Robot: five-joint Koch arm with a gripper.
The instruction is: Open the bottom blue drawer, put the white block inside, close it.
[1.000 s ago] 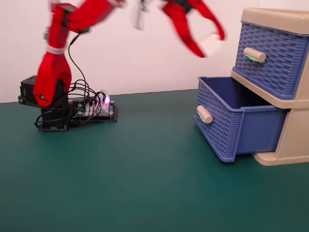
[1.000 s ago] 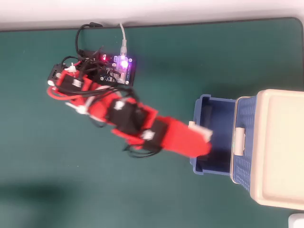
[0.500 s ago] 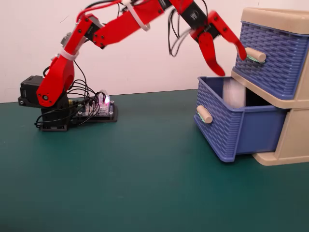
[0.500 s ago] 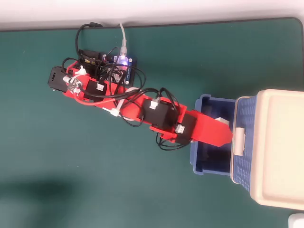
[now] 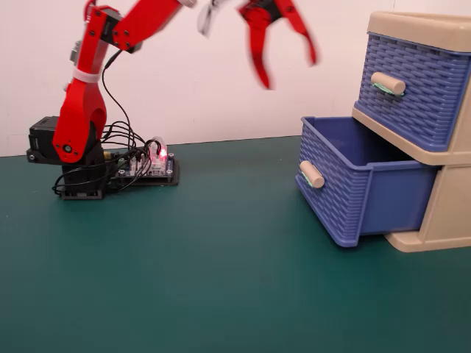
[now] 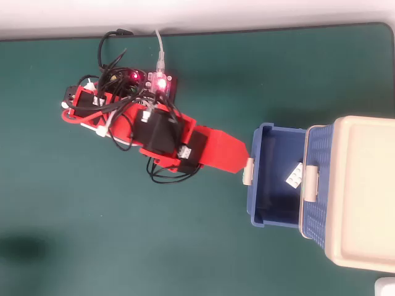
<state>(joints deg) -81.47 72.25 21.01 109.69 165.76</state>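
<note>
A dark green tabletop [image 5: 184, 279] is carrying everything here, its surface matte and bare across the foreground, and a plain white wall [image 5: 184, 88] is standing behind it in the fixed view. In the overhead view the green covering is ending at a pale strip along the top edge.

The red arm [image 5: 85, 95] is rising from its black base at the left, beside a circuit board [image 5: 147, 165] whose lights are glowing pink among black cables. The gripper [image 5: 288, 70] is hanging high in the air, blurred, its fingers [image 5: 259, 55] partly open and holding nothing.

At the right, the beige-framed cabinet [image 5: 449, 213] is sitting on the tabletop. The bottom blue drawer [image 5: 353, 191] is standing pulled out toward the arm, its beige handle [image 5: 312, 174] facing left. The upper blue drawer [image 5: 408, 81] is sitting pushed in. In the overhead view the white block [image 6: 294, 175] is lying inside the bottom blue drawer, near the cabinet front, studs facing up.
</note>
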